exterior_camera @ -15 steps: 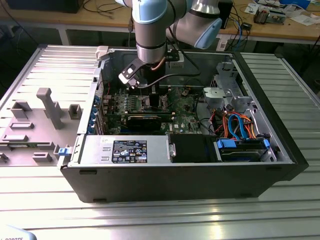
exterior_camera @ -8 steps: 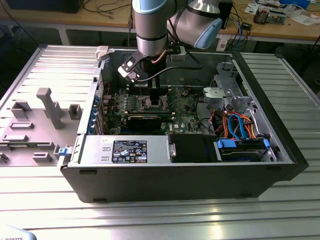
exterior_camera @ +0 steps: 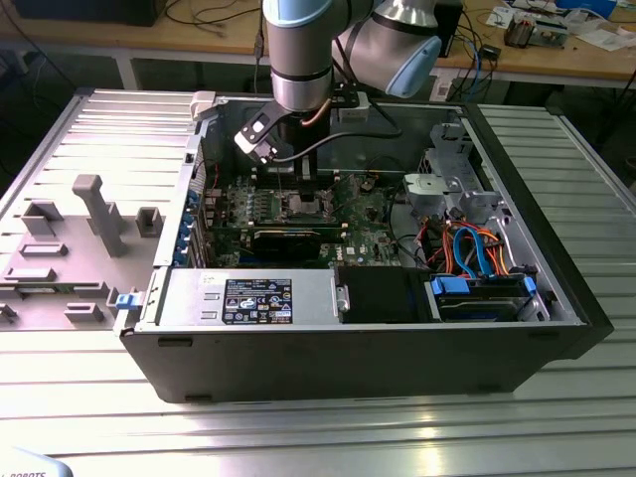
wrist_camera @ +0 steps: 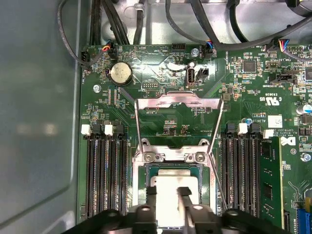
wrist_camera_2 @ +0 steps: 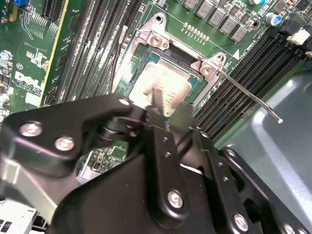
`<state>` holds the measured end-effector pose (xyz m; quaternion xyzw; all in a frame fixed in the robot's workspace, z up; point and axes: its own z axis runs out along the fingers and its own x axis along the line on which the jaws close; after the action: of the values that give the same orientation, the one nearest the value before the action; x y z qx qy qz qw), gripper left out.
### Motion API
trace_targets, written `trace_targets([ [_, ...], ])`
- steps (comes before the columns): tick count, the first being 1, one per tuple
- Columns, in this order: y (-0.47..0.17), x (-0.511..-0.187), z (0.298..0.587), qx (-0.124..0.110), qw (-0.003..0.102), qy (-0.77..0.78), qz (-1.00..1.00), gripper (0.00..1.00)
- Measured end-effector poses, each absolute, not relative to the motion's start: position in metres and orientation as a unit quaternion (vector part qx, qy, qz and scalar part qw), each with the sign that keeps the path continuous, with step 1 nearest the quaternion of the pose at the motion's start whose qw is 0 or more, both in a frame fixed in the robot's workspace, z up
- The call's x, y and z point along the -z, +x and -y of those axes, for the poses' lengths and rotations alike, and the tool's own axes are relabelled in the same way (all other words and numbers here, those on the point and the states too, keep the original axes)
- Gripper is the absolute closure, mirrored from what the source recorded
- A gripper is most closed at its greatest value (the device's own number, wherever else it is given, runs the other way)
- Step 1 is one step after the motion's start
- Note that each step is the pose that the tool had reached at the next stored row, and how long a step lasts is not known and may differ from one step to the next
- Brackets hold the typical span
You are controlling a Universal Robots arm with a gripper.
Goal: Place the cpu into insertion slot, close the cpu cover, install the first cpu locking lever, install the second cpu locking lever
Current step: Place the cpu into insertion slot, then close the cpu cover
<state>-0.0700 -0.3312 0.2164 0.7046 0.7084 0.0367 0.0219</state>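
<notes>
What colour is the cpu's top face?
The cpu has a silvery-grey metal top, clearest in the second wrist view.

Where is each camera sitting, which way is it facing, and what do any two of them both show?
Exterior view: off the arm, raised, looking down into the open computer case; the arm reaches in from above.
First wrist view: on the wrist, facing straight down past the pincer onto the green board.
Second wrist view: on the wrist, looking slantwise over the black pincer.
Shared: both wrist views show the cpu at the insertion slot.
</notes>
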Motion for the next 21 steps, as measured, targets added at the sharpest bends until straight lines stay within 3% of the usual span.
trace_targets([
  [3, -0.07, -0.2164, 0.3312, -0.037, 0.022, 0.705, -0.708, 0.88],
  [21, -0.07, -0.2168, 0.3312, -0.037, 0.022, 0.705, -0.708, 0.89],
])
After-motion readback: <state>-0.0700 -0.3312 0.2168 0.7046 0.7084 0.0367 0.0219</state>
